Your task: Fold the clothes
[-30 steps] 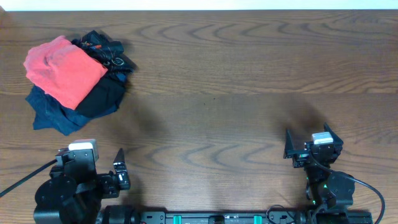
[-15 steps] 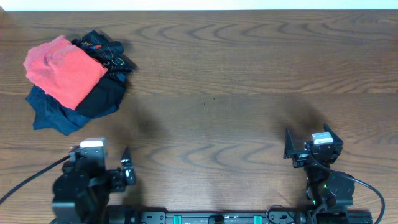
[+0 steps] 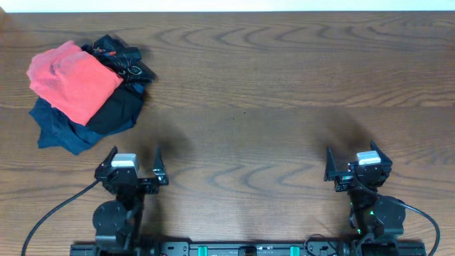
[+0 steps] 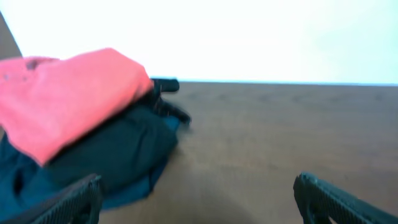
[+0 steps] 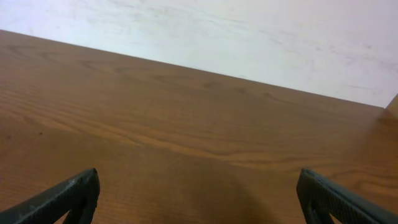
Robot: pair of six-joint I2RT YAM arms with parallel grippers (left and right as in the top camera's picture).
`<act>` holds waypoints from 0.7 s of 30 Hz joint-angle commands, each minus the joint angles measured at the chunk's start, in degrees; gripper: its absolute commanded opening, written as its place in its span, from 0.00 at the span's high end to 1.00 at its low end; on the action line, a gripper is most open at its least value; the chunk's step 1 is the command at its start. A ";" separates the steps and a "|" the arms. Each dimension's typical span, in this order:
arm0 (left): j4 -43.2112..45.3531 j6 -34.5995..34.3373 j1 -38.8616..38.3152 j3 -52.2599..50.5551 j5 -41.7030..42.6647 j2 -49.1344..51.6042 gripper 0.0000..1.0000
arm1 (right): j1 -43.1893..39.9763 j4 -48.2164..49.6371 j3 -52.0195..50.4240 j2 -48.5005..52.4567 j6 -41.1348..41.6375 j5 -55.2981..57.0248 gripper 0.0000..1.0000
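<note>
Coral-red T-shirt (image 3: 71, 82) lies bunched at table's (image 3: 270, 85) 10 o'clock, atop black garment (image 3: 117, 114) and navy garment (image 3: 53, 131); I reckon it needs pulling free first. Left gripper (image 3: 135, 153) at 7, jaws wide, empty, facing pile, prob. for reach. Right gripper (image 3: 352, 153) at 5, jaws wide, empty.

You're at a robot test bench, lab-like: a dark wood-grain counter (image 3: 284, 85) backed by a plain white wall (image 5: 249, 31), with the left arm (image 3: 114, 217) and right arm (image 3: 377, 213), cables trailing, mounted on a black rail (image 3: 242, 250) along the frame's bottom edge.
</note>
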 commanded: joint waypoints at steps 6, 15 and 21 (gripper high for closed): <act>15.04 -0.66 -0.22 -10.49 -1.07 -0.76 0.02 | 0.61 0.04 -0.15 -0.37 -0.74 -0.22 0.01; 7.82 -1.29 -0.22 -10.43 -1.11 -0.76 0.02 | 0.61 0.04 -0.15 -0.37 -0.74 -0.22 0.01; 7.93 -1.29 -0.22 -10.43 -1.11 -0.70 0.02 | 0.61 0.04 -0.15 -0.37 -0.74 -0.22 0.01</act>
